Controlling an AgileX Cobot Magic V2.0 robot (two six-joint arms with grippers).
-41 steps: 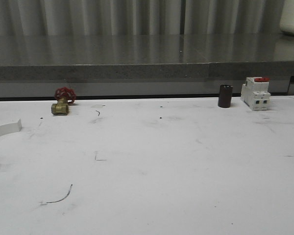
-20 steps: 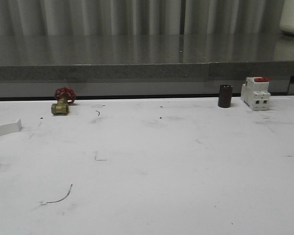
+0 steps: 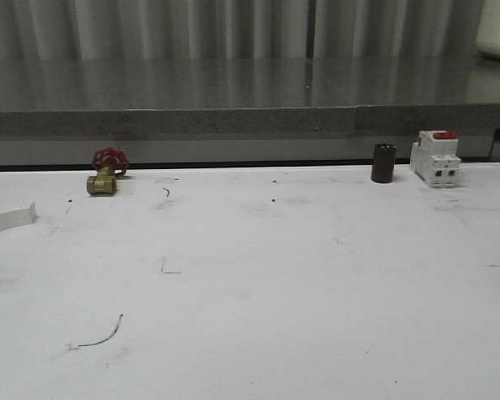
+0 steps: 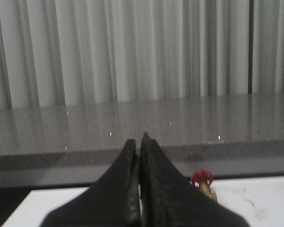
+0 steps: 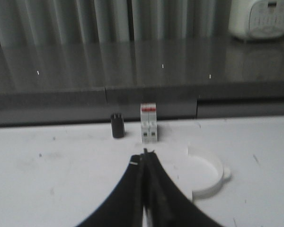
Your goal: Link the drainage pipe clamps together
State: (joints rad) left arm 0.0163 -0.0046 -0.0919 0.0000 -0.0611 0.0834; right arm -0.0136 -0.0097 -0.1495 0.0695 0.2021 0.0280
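No visible change vs earlier front pics; nothing moved on table (image 3: 258,275).

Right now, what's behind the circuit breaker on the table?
Behind the circuit breaker the white table ends, then comes a grey stone ledge and pale curtains. The strip of ledge directly behind the breaker's body is covered by it.

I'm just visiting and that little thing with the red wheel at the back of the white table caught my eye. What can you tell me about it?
It is a small brass-coloured valve with a round red handwheel. The spoked wheel stands behind and above the stubby metal body, which rests on the white table near its far left edge, just before the grey counter ledge. Nothing else touches it. It also shows, small and blurred, in the left wrist view.
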